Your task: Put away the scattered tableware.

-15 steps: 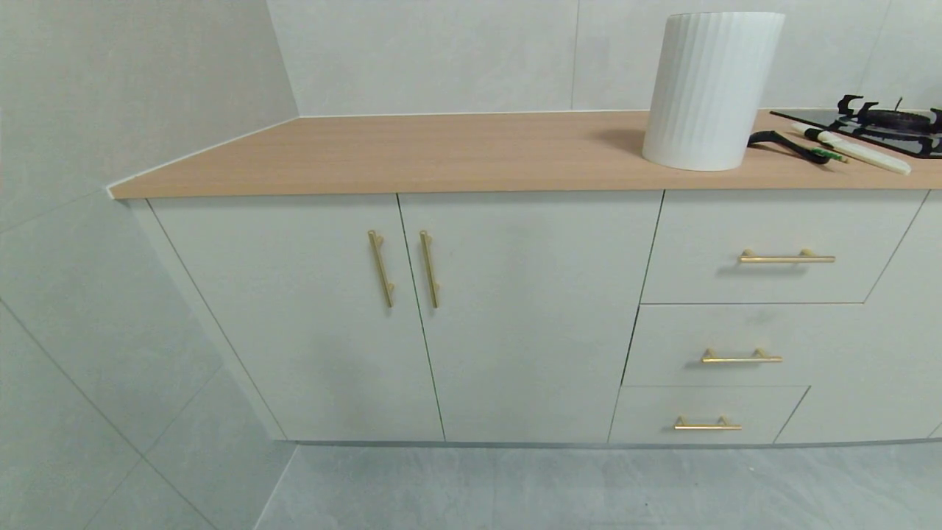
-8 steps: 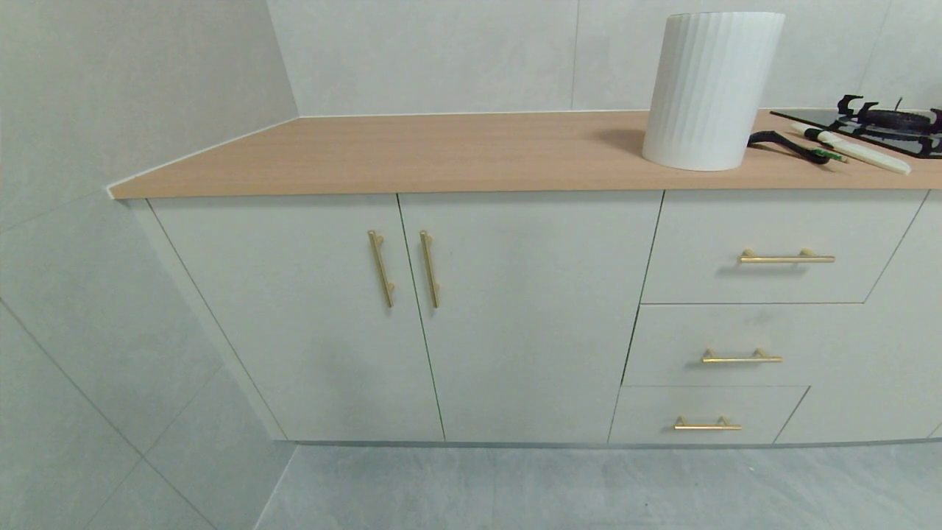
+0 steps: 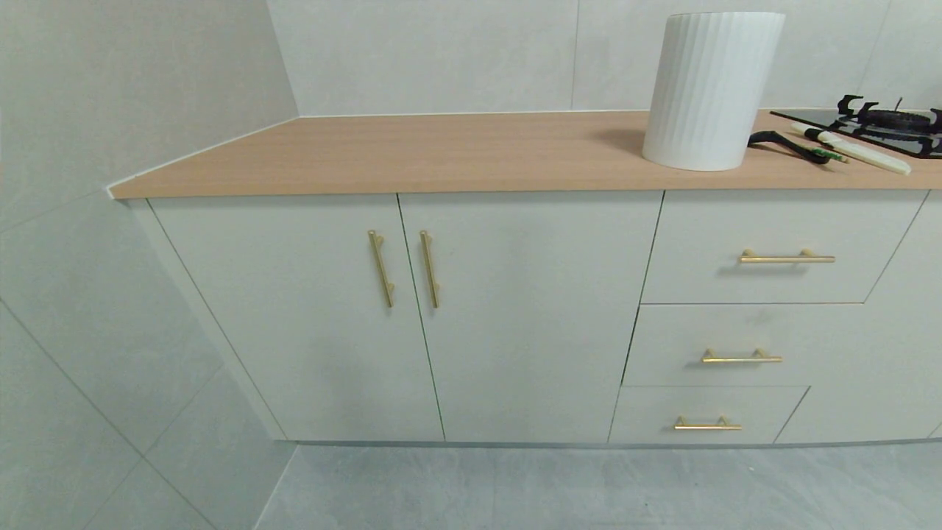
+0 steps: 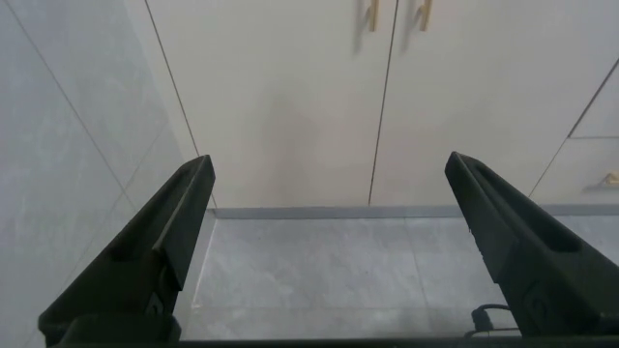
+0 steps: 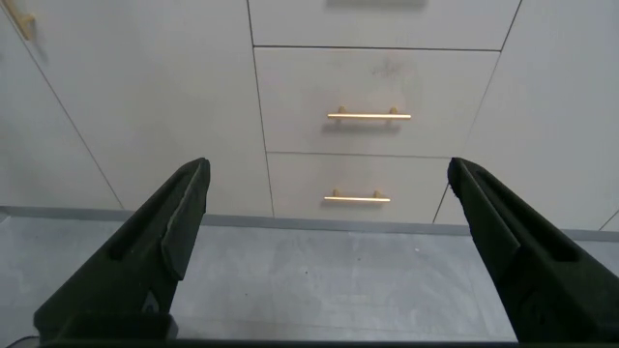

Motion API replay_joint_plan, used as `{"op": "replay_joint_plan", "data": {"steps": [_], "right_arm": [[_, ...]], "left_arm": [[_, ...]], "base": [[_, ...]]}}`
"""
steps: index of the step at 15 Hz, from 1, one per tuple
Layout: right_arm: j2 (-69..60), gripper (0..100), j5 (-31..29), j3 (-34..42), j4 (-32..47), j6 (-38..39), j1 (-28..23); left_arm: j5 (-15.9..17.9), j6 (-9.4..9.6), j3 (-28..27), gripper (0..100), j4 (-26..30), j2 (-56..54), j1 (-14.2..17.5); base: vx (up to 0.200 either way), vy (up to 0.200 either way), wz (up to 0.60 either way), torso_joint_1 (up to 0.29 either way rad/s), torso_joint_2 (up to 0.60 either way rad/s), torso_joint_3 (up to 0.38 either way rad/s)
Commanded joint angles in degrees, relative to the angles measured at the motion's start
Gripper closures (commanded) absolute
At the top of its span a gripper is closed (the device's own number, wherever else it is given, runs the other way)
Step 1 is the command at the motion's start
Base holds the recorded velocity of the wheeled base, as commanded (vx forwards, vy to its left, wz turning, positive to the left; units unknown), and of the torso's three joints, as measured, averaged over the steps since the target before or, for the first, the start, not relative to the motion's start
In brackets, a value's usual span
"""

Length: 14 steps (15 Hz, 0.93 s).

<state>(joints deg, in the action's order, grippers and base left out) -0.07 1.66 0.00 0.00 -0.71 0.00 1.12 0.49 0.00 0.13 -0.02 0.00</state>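
I'm counting one white ribbed holder [image 3: 710,88] standing near the worktop's [image 3: 441,151] right end. A small bunch of utensils [image 3: 824,143], too tangled for me to number, is lying just beside it toward the hob [image 3: 890,121], above two doors [image 3: 294,316] and three drawers [image 3: 773,250]. The left gripper [image 4: 327,164] and right gripper [image 5: 327,164] are both held spread wide and empty, level in front of the cabinets, well below the utensils.

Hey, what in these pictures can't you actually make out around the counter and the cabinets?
Inside of the white ribbed container: head view, its own wall hides it.
Utensils beside it: head view, too small and overlapping to tell their kind.
Stove: head view, cut off by the right edge.
Contents of the cupboards and drawers: every view, shut fronts hide them.
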Motion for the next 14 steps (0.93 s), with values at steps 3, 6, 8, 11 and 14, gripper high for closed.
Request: {"op": "replay_joint_plan", "data": {"steps": [3,6,8,11,14], "right_arm": [[0.16,0,0.01,0.0,0.0,0.0,0.0],[0.16,0,0.01,0.0,0.0,0.0,0.0],[0.16,0,0.01,0.0,0.0,0.0,0.0],[0.16,0,0.01,0.0,0.0,0.0,0.0],[0.16,0,0.01,0.0,0.0,0.0,0.0]], "left_arm": [[0.02,0.13,0.0,0,0.04,0.02,0.0],[0.02,0.13,0.0,0,0.04,0.02,0.0],[0.02,0.13,0.0,0,0.04,0.02,0.0],[0.02,0.04,0.0,0,0.04,0.02,0.0],[0.02,0.04,0.0,0,0.04,0.02,0.0]], "base": [[0.0,0.0,0.0,0.0,0.0,0.0],[0.0,-0.133,0.0,0.0,0.0,-0.003],[0.0,-0.2,0.0,0.01,0.0,-0.007],[0.0,-0.2,0.0,0.002,0.0,0.006],[0.0,-0.2,0.0,0.001,0.0,0.001]]}}
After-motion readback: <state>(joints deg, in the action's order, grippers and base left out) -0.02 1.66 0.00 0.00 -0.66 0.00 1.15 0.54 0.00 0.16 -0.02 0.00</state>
